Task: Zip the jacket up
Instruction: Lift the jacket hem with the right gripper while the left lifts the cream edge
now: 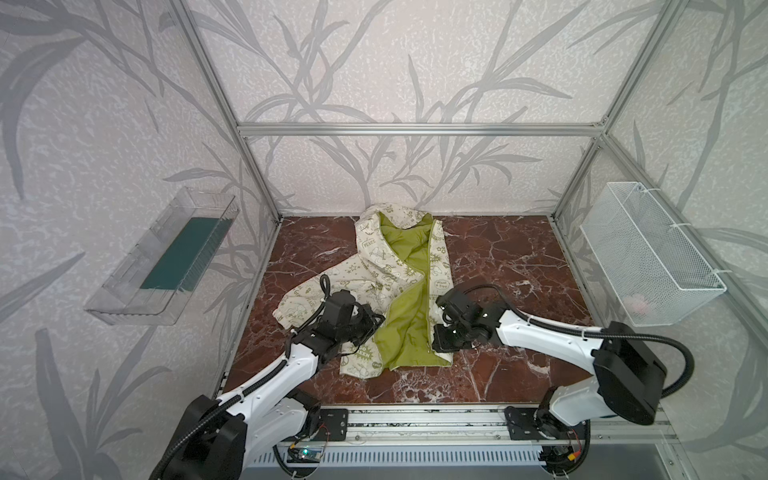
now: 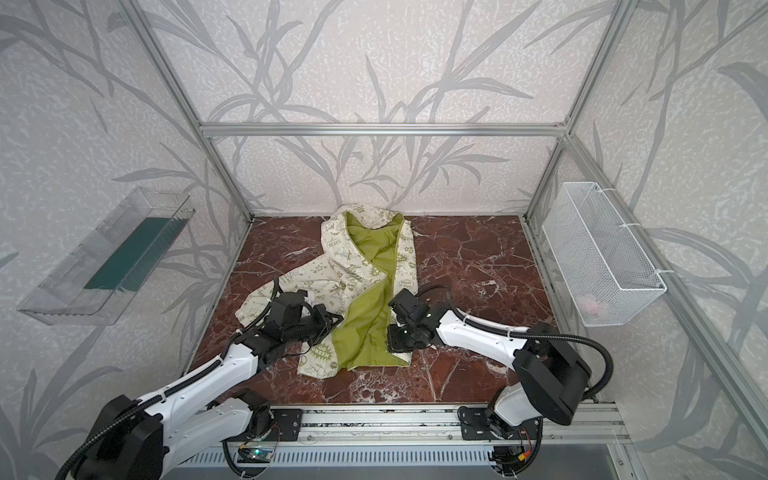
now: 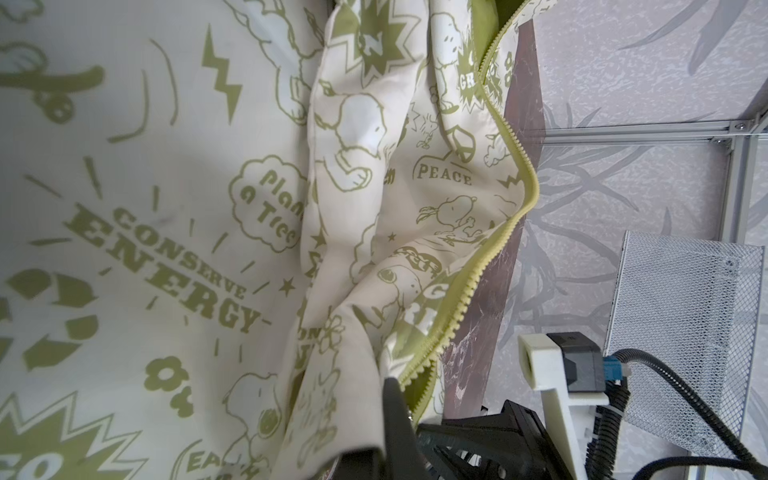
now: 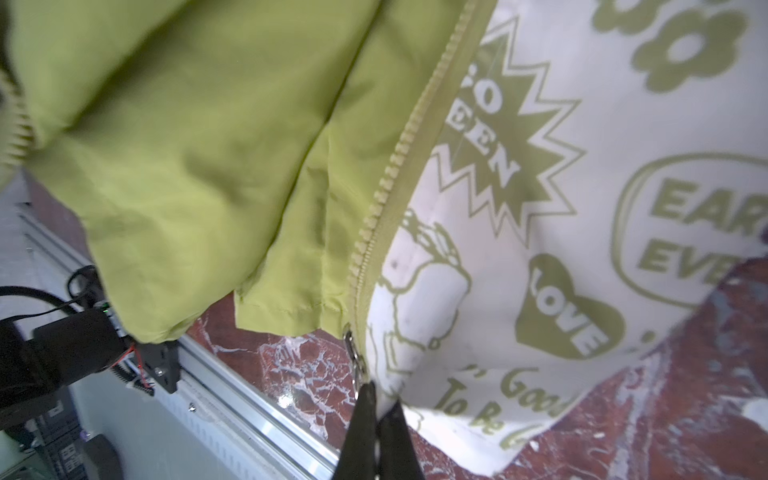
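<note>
1. The right gripper (image 4: 380,397) has its jaws together, pinching the hem of the jacket (image 4: 582,208) just beside the metal slider (image 4: 353,357).
2. The left gripper (image 3: 397,401) is likewise closed, apparently on the opposite front edge by its zipper teeth (image 3: 478,266).
3. The jacket lies open on the marble tabletop (image 1: 519,257), lining showing, hood toward the far wall.
4. To do this step well, bring both bottom ends level and taut, then seat the pin fully in the slider before pulling.

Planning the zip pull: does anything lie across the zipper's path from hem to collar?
No foreign object visible. The jacket lies open; only its own lime lining spreads between the two zipper edges. The right pincer is shut on it.
</note>
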Controlling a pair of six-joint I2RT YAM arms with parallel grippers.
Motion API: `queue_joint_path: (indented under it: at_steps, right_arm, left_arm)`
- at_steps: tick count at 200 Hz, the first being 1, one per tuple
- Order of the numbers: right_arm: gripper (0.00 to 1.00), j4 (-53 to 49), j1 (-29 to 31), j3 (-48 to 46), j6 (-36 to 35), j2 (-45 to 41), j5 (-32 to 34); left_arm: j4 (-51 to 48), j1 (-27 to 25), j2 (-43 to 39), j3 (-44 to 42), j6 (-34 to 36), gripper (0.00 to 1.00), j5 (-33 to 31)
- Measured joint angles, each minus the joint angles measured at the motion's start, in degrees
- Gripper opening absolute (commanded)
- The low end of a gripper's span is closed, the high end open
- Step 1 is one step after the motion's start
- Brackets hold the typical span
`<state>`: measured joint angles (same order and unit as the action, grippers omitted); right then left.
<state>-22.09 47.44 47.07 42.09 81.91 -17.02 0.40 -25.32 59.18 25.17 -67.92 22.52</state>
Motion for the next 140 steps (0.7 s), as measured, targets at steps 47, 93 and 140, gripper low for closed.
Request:
queue_joint_path:
  at_steps: [47,93,140]
  right_arm:
    - [0.00,15.3,-4.0,-10.0,-6.7,-14.2,-1.1]
    - [0.00,38.4,-4.4,-20.4,-16.6,-25.7,4.9]
    - [0.00,50.8,-4.9,-20.7,-31.1,-27.2,7.1]
  left_arm:
    - [5.8,0.0,0.4,4.6,0.7,0.00,-0.5]
    - [22.9,-0.5,-0.1,5.9,2.0,0.00,-4.3]
    - [39.0,-2.4,2.6,7.7,6.0,0.00,-6.4]
